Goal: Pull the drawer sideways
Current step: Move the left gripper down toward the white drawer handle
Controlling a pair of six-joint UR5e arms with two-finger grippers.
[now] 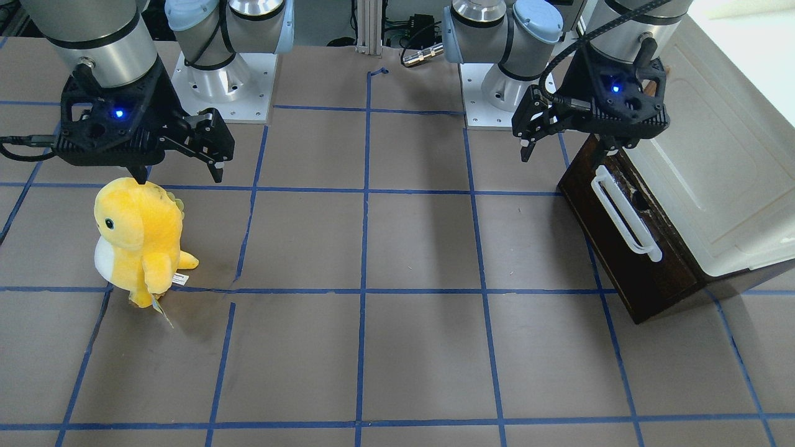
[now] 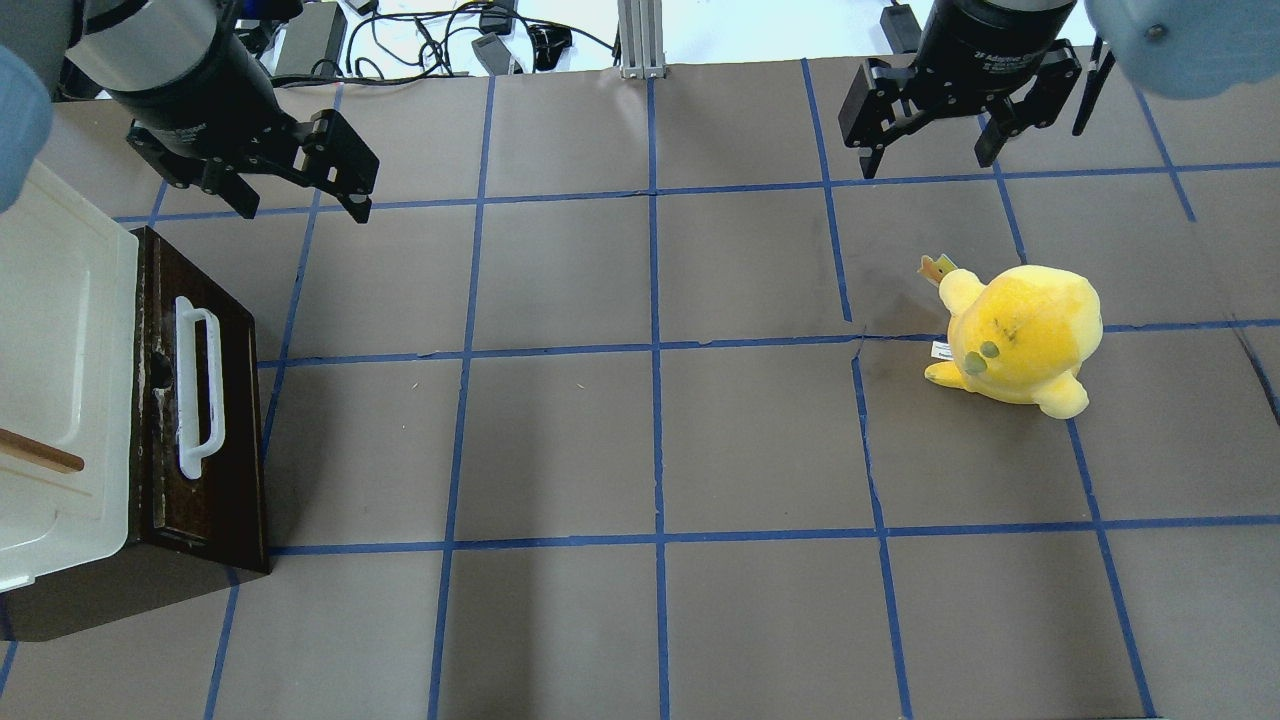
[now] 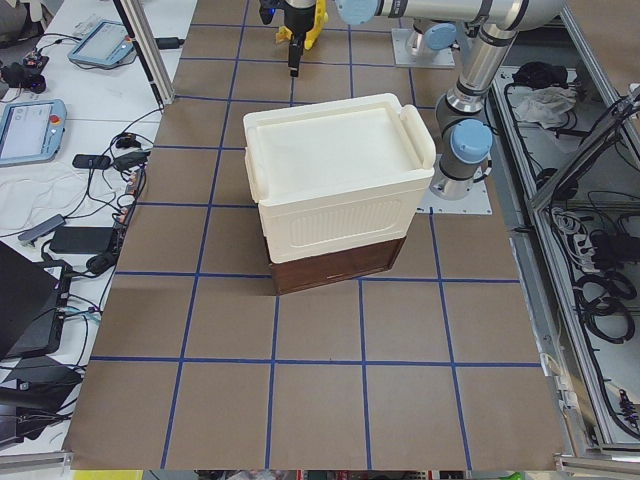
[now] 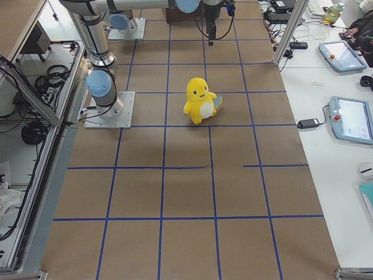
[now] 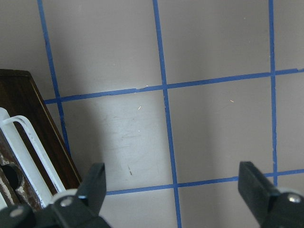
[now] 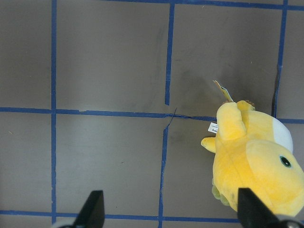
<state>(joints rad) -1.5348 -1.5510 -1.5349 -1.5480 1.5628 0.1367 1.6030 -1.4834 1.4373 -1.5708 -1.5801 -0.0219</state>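
Note:
The drawer (image 1: 646, 279) has a dark brown front and a long white bar handle (image 1: 624, 217). It sits at the base of the cream cabinet (image 1: 714, 174), and none of its inner walls show. In the overhead view the drawer (image 2: 235, 470) is at the left edge. My left gripper (image 2: 300, 205) is open and empty, and hovers just past the far end of the handle (image 2: 215, 390). In the left wrist view the gripper (image 5: 173, 183) is over bare table with the drawer (image 5: 28, 109) at lower left. My right gripper (image 2: 925, 160) is open and empty, far from the drawer.
A yellow plush dinosaur (image 2: 1020, 335) stands on the table below my right gripper (image 1: 179, 175) and also shows in the right wrist view (image 6: 256, 161). A thin wooden stick (image 2: 40, 452) lies on the cabinet top (image 2: 60, 350). Blue tape lines grid the brown table.

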